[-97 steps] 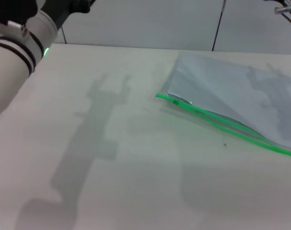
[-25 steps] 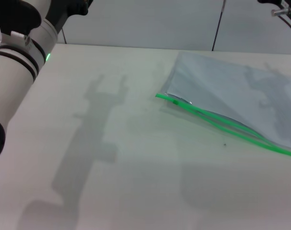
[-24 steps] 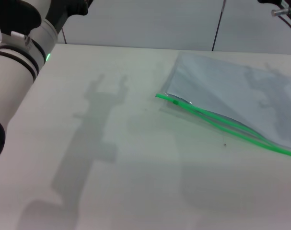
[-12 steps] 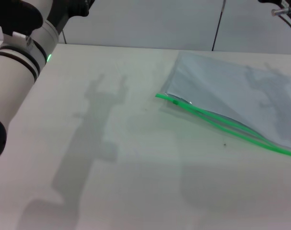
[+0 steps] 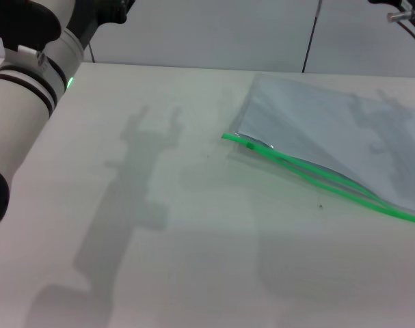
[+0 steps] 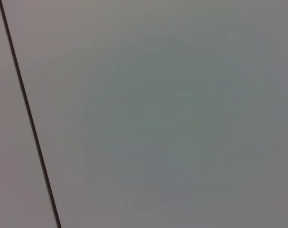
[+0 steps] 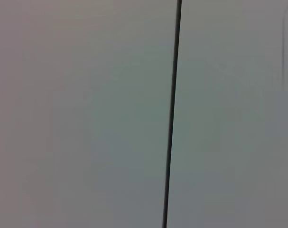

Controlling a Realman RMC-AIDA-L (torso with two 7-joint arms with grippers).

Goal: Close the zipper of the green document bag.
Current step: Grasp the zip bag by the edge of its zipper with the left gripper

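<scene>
Green zipper (image 5: 310, 172); one document bag (image 5: 344, 137); one table (image 5: 193, 225)

A broad, pale off-white table (image 5: 193, 225) fills most of the head view, its surface matte and plain. Soft grey shadows lie across it, one long and branching toward the left side, a fainter one on the right, so the light comes from above. Behind the far edge of the table stands a light grey panelled wall (image 5: 214, 34), split by thin dark vertical seams (image 5: 310, 41). Both wrist views show only flat grey wall panel, each crossed by a single dark seam (image 6: 27, 118) (image 7: 172, 114).
</scene>
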